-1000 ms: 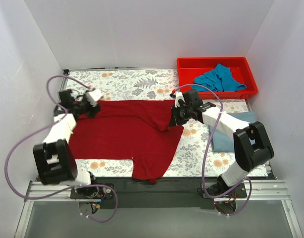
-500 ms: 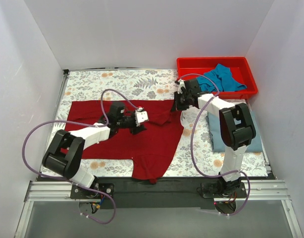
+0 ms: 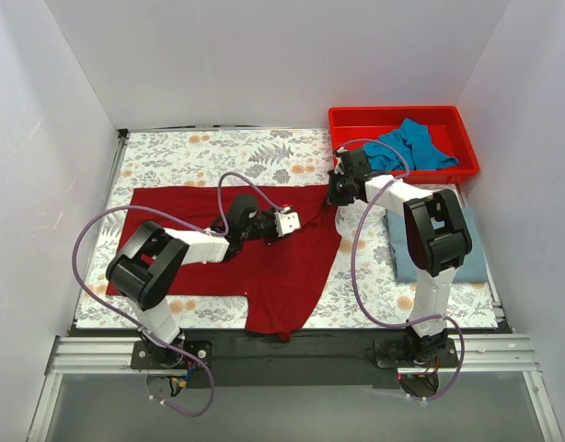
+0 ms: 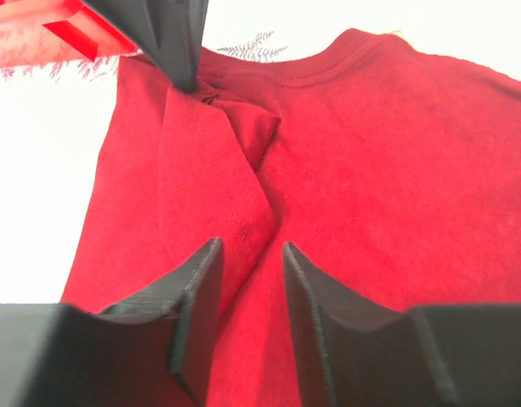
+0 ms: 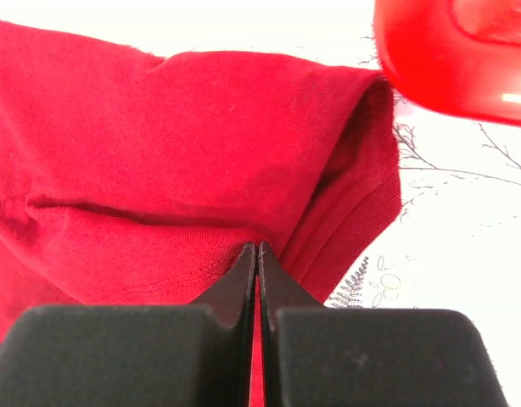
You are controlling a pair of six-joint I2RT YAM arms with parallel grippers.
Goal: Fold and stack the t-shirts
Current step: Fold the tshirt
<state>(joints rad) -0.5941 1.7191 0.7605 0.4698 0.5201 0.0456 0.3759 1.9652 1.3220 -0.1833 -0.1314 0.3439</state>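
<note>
The large dark red t-shirt lies spread on the floral table. My left gripper hovers low over its upper right part, open, with a raised fold of red cloth ahead of its fingertips. My right gripper is shut on the shirt's far right corner, with red cloth pinched between its jaws. The grey-blue t-shirt lies folded at the right, partly under the right arm. The teal-blue t-shirt lies crumpled in the bin.
A red plastic bin stands at the back right, close beside the right gripper; its edge shows in the right wrist view and the left wrist view. White walls enclose the table on three sides.
My left arm has swung from the shirt's far left edge across to its upper right part. My right gripper has moved towards the bin, still shut.
</note>
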